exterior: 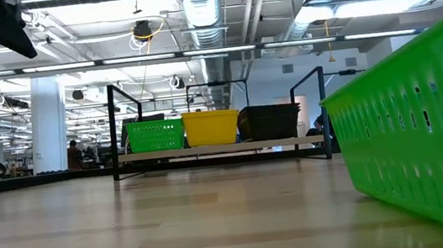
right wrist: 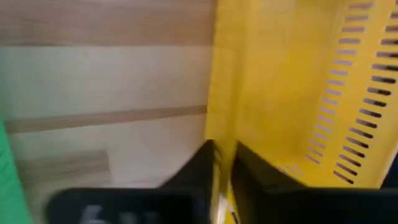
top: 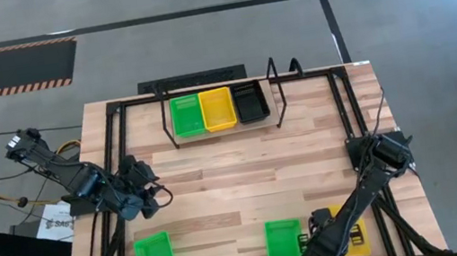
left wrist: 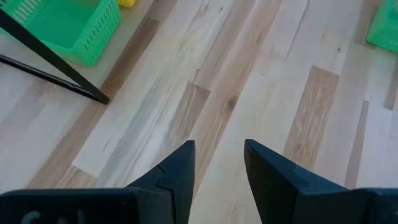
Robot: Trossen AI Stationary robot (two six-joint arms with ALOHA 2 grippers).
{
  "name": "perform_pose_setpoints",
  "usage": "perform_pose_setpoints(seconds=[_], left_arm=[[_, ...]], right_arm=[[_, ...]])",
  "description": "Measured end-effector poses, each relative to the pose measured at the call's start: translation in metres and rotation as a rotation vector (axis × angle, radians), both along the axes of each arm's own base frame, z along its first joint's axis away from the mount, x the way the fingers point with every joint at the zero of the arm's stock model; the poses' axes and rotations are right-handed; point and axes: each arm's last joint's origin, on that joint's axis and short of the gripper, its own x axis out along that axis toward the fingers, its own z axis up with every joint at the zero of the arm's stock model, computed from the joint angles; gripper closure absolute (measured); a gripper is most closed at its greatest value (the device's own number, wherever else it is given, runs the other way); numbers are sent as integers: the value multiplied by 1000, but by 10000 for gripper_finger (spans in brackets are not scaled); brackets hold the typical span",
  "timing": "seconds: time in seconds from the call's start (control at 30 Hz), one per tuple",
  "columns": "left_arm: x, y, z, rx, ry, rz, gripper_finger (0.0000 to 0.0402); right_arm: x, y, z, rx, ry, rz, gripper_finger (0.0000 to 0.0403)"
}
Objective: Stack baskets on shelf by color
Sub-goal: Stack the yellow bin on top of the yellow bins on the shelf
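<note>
I have the right claw (right wrist: 222,163) clenched on the rim of the yellow basket (top: 351,228) at the near right of the counter (top: 243,167), just beside a green basket (top: 284,245); I should lift straight up, keeping the wall pinched squarely, before carrying it far to the shelf (top: 211,133); its long axis runs near-to-far, opening up; the left claw (left wrist: 219,168) hangs released at the left.

We are seeing a pale wood-plank tabletop (top: 244,171) showing a smooth, faintly shiny finish — the yellow basket (right wrist: 298,93) is looking like slotted, slightly glossy plastic, and the shelf (exterior: 220,149) — light wood on thin black wire.
</note>
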Motion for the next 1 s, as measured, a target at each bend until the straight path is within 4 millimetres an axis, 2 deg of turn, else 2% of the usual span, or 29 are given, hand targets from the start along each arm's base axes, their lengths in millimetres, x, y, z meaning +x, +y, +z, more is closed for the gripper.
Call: perform_pose_setpoints(seconds=[0.07, 0.2, 0.33, 0.47, 0.63, 0.87, 1.0], left_arm=[[0, 0, 0, 4, -4, 2, 276], [0, 0, 0, 4, -4, 3, 276], [0, 0, 0, 5, -4, 3, 276], [0, 0, 0, 4, -3, 2, 276], [0, 0, 0, 0, 0, 0, 276], [0, 0, 0, -4, -1, 3, 276], [0, 0, 0, -12, -3, 13, 276]], right_arm=[[-2, -3, 1, -33, 10, 45, 386], [-8, -19, 11, -142, 82, 52, 391], [-2, -43, 44, -182, -50, 45, 396], [15, -77, 85, -207, -241, 94, 398], [54, -139, 131, -272, -423, 232, 400], [131, -248, 182, -365, -647, 476, 400], [155, -299, 212, -462, -731, 501, 400]])
